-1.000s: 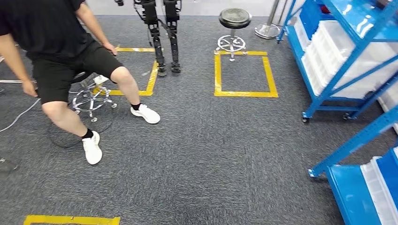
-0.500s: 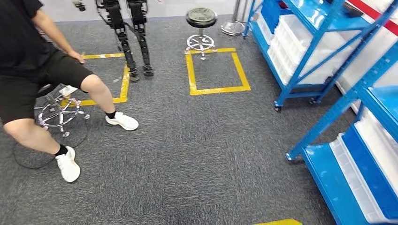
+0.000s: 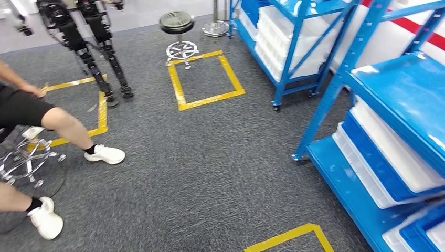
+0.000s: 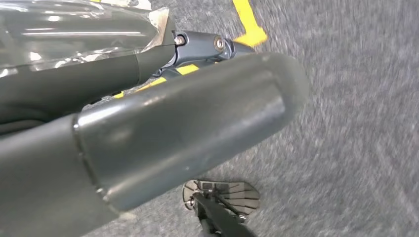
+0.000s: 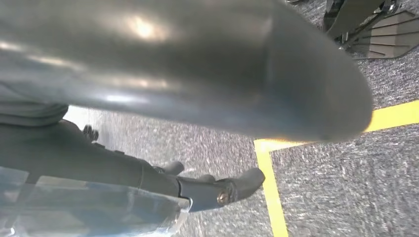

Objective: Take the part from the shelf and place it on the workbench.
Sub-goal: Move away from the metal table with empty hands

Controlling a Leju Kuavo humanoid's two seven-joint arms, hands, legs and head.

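Apparently both hands are empty, with clear plastic film wrapped on them: left hand (image 4: 163,128) and right hand (image 5: 188,84) each show dark fingers lying against the film. Blue shelf (image 3: 399,100) stands at three o'clock, a seated person (image 3: 31,113) at nine. I judge this the turn toward the blue shelf; next calls for taking the part

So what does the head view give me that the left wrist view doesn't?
Head view alone: blue shelving with white bins, a seated person, a black stool, another robot's legs. Left wrist view alone: the left hand up close, with clear plastic film beside its fingers; the film is wrapped on the hand, not gripped. Both: grey carpet with yellow floor tape.
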